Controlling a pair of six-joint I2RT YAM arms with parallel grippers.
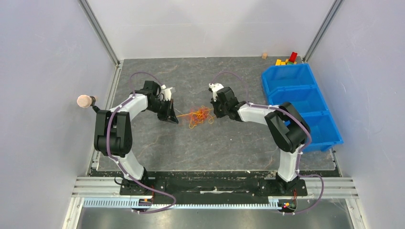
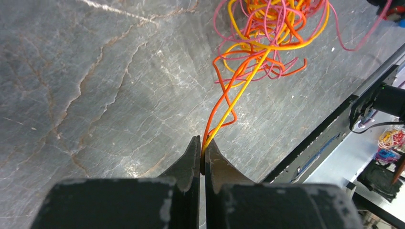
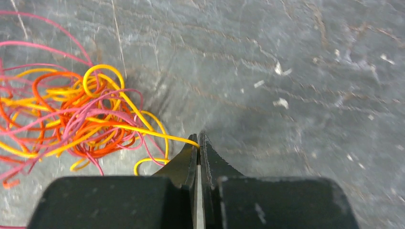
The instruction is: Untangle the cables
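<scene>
Lab test cell, white wall panels (image 1: 38,47), aluminium rail (image 1: 95,187)

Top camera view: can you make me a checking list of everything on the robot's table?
Surface: grey marbled tabletop.
Job's things: one tangle of thin red, orange and yellow wires, between the arms.
Clutter: blue plastic bins at right; small coloured blocks behind them.
Grippers: left gripper, fingers shut on orange and yellow strands; right gripper shut on a yellow strand.
Cables: thick purple cables along both arms.
Surroundings: pale walls.
</scene>
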